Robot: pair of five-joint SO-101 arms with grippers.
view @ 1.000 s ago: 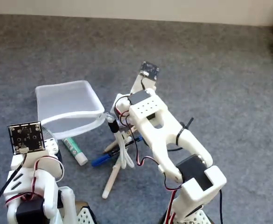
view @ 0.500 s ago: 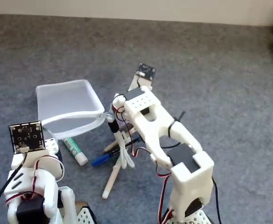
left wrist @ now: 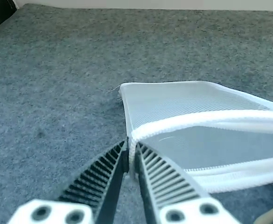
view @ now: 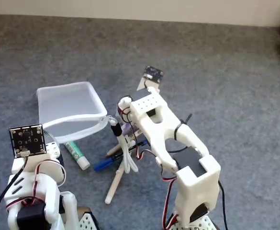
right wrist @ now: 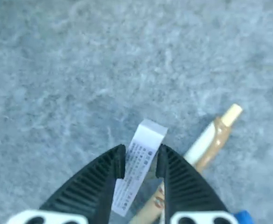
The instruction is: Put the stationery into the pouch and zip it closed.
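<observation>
My left gripper point(left wrist: 131, 150) is clamped tight on the pouch point(left wrist: 187, 105) rim, holding its mouth open on the carpet. My right gripper point(right wrist: 141, 153) is nearly closed on a white tag point(right wrist: 147, 135), just above a pen point(right wrist: 213, 134). The tag sits skewed near my fingertips, so I judge it may slip out on the way over, or catch the rim. Since a second ago my right arm has pulled its elbow in; the pouch has stayed put.
</observation>
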